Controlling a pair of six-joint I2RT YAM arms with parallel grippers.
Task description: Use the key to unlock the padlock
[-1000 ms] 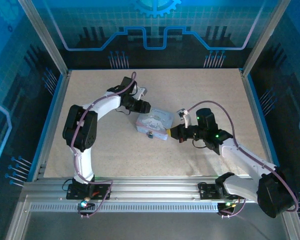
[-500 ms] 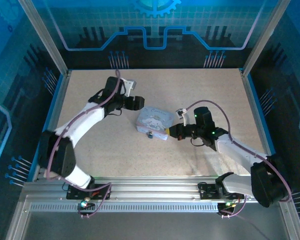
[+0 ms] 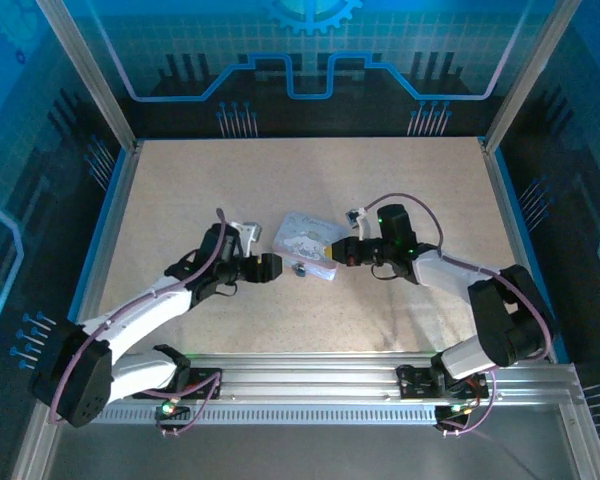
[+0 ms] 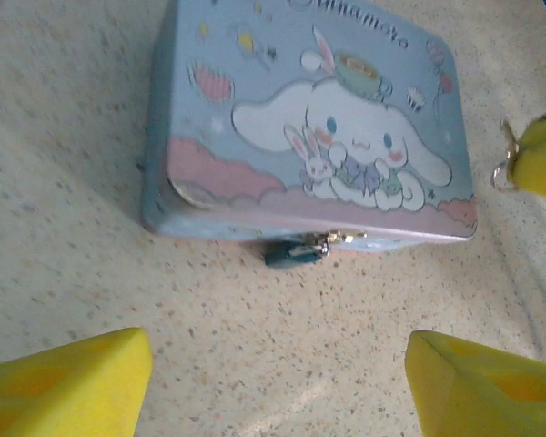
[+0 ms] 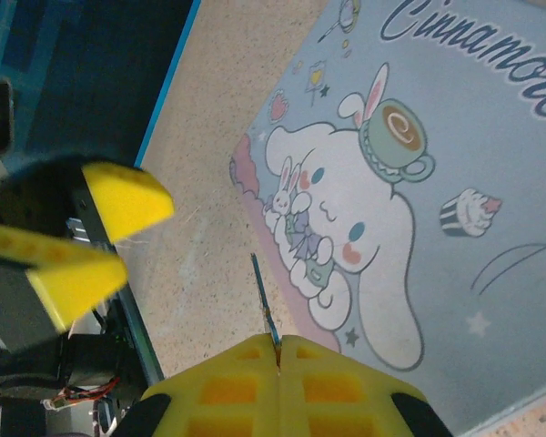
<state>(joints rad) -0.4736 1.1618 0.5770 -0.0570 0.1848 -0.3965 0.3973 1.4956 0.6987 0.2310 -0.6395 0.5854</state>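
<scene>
The padlock, teal-bodied with a thin silvery shackle, hangs at the clasp on the front wall of the pale blue cartoon tin. It shows as a dark speck in the top view. My left gripper is open, held above the table and facing the padlock from a short way off. My right gripper is shut on the key, whose thin blade sticks out over the tin's front corner. In the top view the right gripper is at the tin's right end and the left gripper at its front left.
The tin lies mid-table on the speckled beige surface. From the left wrist view, a yellow pad of the right gripper shows at the right edge. Blue rails and frame posts border the table.
The left arm swung from behind the tin round to its front left and rose a little. The right gripper sank a little at the tin's right end with the key.
</scene>
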